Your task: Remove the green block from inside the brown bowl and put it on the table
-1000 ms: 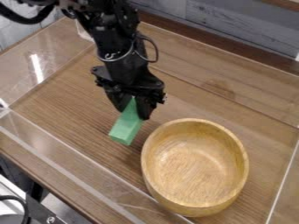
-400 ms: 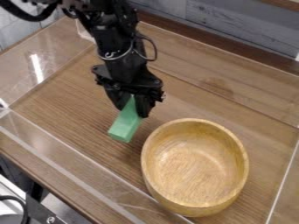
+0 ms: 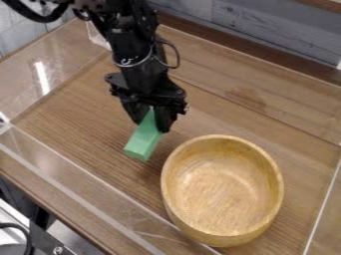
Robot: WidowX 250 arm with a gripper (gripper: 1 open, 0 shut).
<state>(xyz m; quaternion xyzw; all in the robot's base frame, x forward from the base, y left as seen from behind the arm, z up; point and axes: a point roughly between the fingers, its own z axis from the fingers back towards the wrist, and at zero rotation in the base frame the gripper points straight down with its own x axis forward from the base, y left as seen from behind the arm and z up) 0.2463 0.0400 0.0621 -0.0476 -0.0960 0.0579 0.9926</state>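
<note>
the black robot gripper [image 3: 150, 112] is closed on the long, bright green block [image 3: 143, 136], outside the round, light tan wooden bowl [image 3: 221, 190].

the gripper points down over the brown wood-grain table [image 3: 74, 122], its fingers clamped round the upper end of the block, which slants so that its free lower end reaches down and away from them, beside the bowl's rim and apart from it; from here i can't tell whether that lower end touches the table. against the view from a second ago, the arm and gripper look slightly shifted, and the block hangs a touch steeper and a little over, away from the bowl. since the picture just before this one, i see hardly any change: same grip, same slant, and the bowl sits where it did.
</note>
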